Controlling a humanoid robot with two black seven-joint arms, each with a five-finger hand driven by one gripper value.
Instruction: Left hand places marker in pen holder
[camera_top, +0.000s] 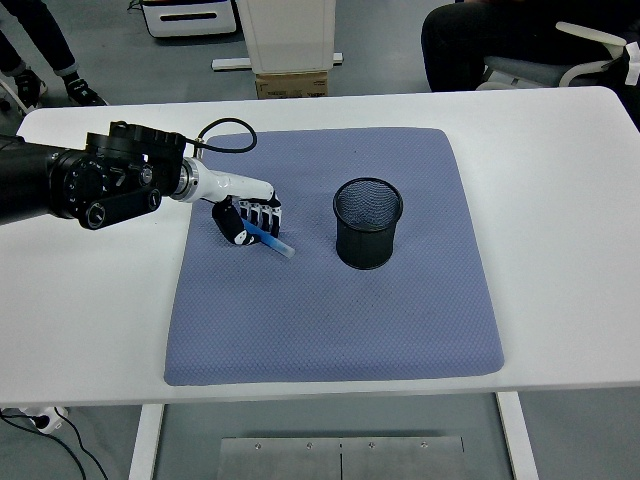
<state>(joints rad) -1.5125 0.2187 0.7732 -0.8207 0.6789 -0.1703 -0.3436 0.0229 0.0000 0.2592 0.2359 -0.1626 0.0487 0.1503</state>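
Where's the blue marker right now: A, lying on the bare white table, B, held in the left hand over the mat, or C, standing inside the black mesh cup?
B: the left hand grips the marker left of the cup.

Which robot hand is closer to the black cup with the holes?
Left. The left hand sits on the blue mat, to the left of the black mesh pen holder, curled around the blue marker. The right hand is not in the picture at all.
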